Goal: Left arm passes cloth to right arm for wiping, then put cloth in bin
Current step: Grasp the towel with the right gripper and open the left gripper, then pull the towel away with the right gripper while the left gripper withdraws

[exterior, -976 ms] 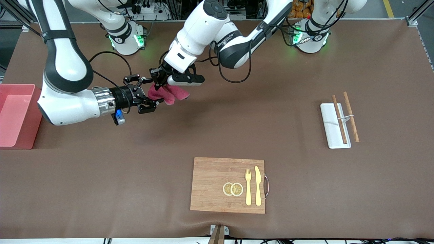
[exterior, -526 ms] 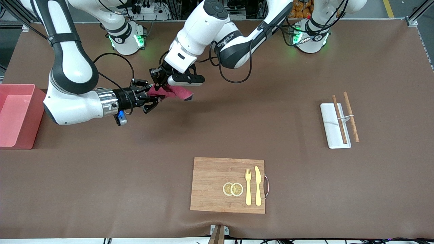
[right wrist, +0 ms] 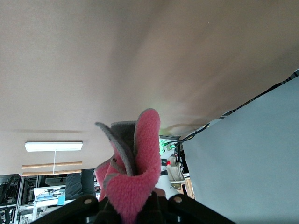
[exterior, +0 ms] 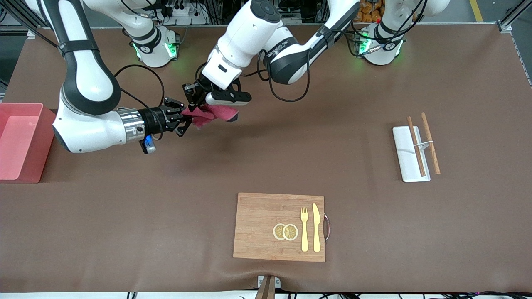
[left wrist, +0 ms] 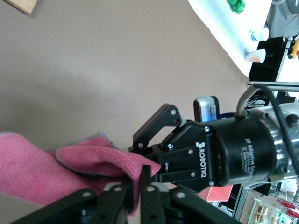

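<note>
The magenta-pink cloth [exterior: 216,112] hangs in the air over the table toward the right arm's end, held between both grippers. My left gripper [exterior: 194,99] is shut on the cloth's upper edge; in the left wrist view [left wrist: 138,170] its fingers pinch the cloth [left wrist: 46,172]. My right gripper [exterior: 187,119] reaches in from the side and is shut on the same end of the cloth; it also shows in the left wrist view [left wrist: 140,151]. In the right wrist view the cloth [right wrist: 140,163] bunches up between my right gripper's [right wrist: 135,205] fingers. The pink bin [exterior: 25,106] stands at the right arm's end of the table.
A wooden cutting board [exterior: 257,216] with two lemon slices, a fork and a knife lies near the front camera. A flat white tray [exterior: 405,158] with two chopsticks [exterior: 430,143] lies toward the left arm's end.
My right gripper, open around the cloth a second ago, has moved in and closed on it. The cloth's hanging end has lifted a little. My left gripper has stayed put.
</note>
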